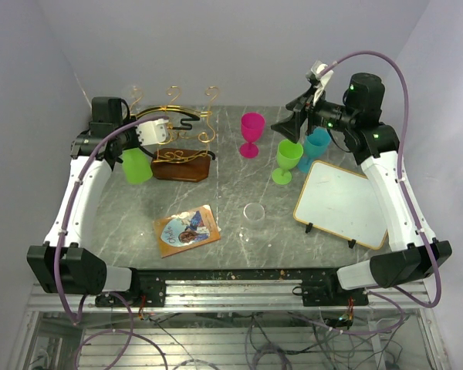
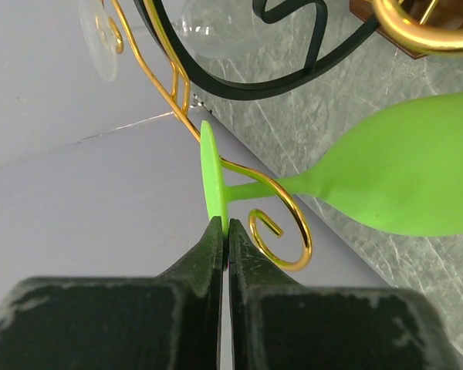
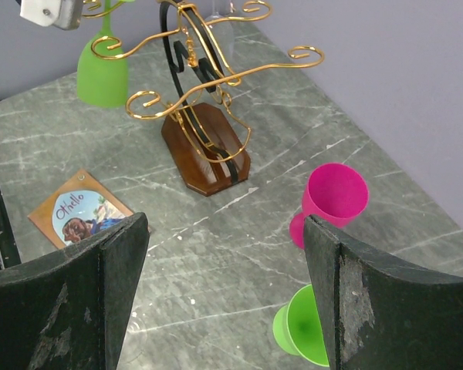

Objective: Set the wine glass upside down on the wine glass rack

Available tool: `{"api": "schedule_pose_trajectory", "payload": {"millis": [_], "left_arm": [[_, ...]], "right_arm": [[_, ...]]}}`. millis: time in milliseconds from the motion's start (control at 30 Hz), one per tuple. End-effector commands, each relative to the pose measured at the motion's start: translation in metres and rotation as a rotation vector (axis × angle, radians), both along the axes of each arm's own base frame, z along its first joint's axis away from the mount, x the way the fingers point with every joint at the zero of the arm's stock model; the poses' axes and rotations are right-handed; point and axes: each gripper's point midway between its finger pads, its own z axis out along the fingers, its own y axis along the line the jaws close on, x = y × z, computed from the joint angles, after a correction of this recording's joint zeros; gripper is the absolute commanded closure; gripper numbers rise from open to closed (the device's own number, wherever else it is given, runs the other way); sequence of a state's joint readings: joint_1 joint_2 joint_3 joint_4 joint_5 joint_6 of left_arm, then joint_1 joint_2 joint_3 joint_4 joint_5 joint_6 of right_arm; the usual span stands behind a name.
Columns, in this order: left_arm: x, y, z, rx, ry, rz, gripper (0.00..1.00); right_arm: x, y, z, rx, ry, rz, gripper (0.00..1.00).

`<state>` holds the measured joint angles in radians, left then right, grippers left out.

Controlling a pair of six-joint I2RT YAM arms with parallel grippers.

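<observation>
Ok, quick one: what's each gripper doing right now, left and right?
Left gripper: shut on the foot of the green wine glass.
Right gripper: open, holding nothing.

You can read one word only. The brown-edged square picture card (image 3: pixel 77 208) carries "Othello".

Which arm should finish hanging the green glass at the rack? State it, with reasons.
Left. The left end effector is shut on the foot of the green wine glass, whose stem crosses the rack's gold scroll arm. The right end effector is open, away from it.
</observation>
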<state>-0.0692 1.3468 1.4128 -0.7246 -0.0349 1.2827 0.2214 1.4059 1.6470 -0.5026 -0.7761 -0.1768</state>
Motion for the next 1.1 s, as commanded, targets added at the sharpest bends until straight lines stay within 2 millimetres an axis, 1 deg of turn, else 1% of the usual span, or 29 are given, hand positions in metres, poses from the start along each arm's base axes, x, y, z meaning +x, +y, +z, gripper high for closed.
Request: {"api": "schedule_pose_trajectory", "payload": {"millis": [0,233,433,633,867,1067], "left_arm": [[-0.010,-0.009,0.015,-0.037,-0.012,-0.028,0.93],[-0.020,-0.010,0.022,-0.048,-0.002,-0.029,0.93],[-0.027,-0.010,0.021,-0.043,0.017,-0.031,0.93],[-0.035,-0.007,0.024,-0.035,0.022,-0.014,0.93],[-0.042,0.005,0.023,0.001,0.027,0.037,0.93],[-0.046,0.008,0.025,0.006,0.023,0.056,0.93]], "right_arm": [[-0.005,-0.002,0.010,0.017,-0.032,0.005,0.19],[-0.004,-0.003,0.008,0.020,-0.030,0.004,0.19],[-0.005,-0.004,0.010,0.024,-0.031,0.003,0.19],[-0.004,-0.005,0.009,0.029,-0.028,0.003,0.19],[-0.004,-0.007,0.009,0.036,-0.025,0.001,0.19],[-0.005,-0.009,0.010,0.045,-0.025,-0.002,0.19]]}}
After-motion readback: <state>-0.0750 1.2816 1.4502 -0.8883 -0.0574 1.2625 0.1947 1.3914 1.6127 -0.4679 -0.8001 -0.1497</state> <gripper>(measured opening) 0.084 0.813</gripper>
